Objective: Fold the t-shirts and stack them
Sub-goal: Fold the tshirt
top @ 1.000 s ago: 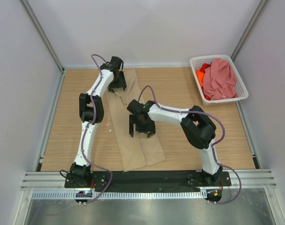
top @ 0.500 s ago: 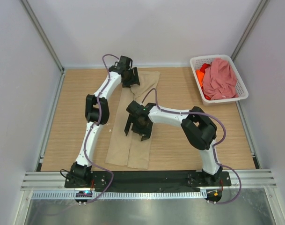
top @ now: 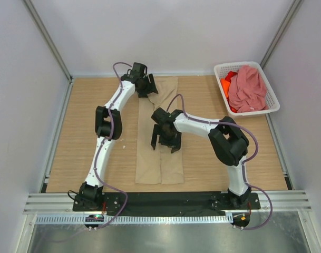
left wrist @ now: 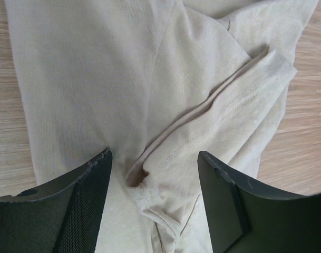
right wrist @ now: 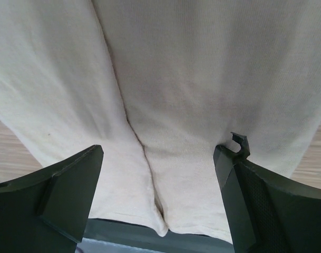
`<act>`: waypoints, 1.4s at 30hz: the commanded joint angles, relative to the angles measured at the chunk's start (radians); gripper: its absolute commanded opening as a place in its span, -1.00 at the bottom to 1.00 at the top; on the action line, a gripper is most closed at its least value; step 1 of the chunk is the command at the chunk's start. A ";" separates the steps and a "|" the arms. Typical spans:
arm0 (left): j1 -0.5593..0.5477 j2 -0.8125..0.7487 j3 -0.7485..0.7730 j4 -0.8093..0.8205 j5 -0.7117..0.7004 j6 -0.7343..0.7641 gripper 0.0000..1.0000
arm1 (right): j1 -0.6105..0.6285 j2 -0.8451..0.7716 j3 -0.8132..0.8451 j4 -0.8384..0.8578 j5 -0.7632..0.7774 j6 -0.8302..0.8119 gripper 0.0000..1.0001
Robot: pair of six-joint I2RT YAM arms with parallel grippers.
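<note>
The beige t-shirt (top: pixel 160 168) lies on the table as a long narrow strip, both sides folded in to a seam down the middle (right wrist: pixel 129 124). My left gripper (top: pixel 145 88) sits low over its far end. It is open, and a folded sleeve hem (left wrist: pixel 223 105) lies between its fingers (left wrist: pixel 91 179) without being pinched. My right gripper (top: pixel 165 141) hovers open over the strip's middle, straddling the centre seam. The pink t-shirt (top: pixel 247 89) and the orange t-shirt (top: pixel 225 84) lie crumpled in the basket.
The white lattice basket (top: pixel 273 105) stands at the back right corner. Bare wooden table (top: pixel 86 132) lies on both sides of the strip. White walls close in the left, back and right. A black rail (top: pixel 165 197) runs along the near edge.
The beige strip lay slanted and now runs straight from far to near. My left gripper shifted right along the far edge; my right gripper moved slightly right over the middle.
</note>
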 commanded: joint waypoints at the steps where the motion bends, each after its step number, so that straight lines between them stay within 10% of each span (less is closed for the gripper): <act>1: 0.007 0.010 0.001 0.016 0.031 -0.036 0.37 | -0.017 0.030 0.042 -0.115 0.112 -0.127 0.89; 7: 0.015 -0.091 0.009 -0.010 0.074 -0.091 0.73 | -0.016 -0.034 0.088 -0.130 0.074 -0.260 0.94; 16: 0.032 -0.440 -0.183 -0.099 0.059 -0.076 0.76 | -0.062 -0.255 0.085 -0.216 -0.014 -0.353 1.00; 24: -0.029 -0.842 -0.812 -0.219 -0.004 0.030 0.49 | -0.201 -0.506 -0.352 -0.056 -0.247 -0.374 0.71; 31: -0.111 -1.224 -1.406 -0.127 0.114 -0.073 0.33 | -0.215 -0.600 -0.571 0.024 -0.388 -0.362 0.07; 42: -0.212 -1.392 -1.715 -0.135 0.179 -0.174 0.21 | -0.214 -0.707 -0.855 0.222 -0.463 -0.225 0.01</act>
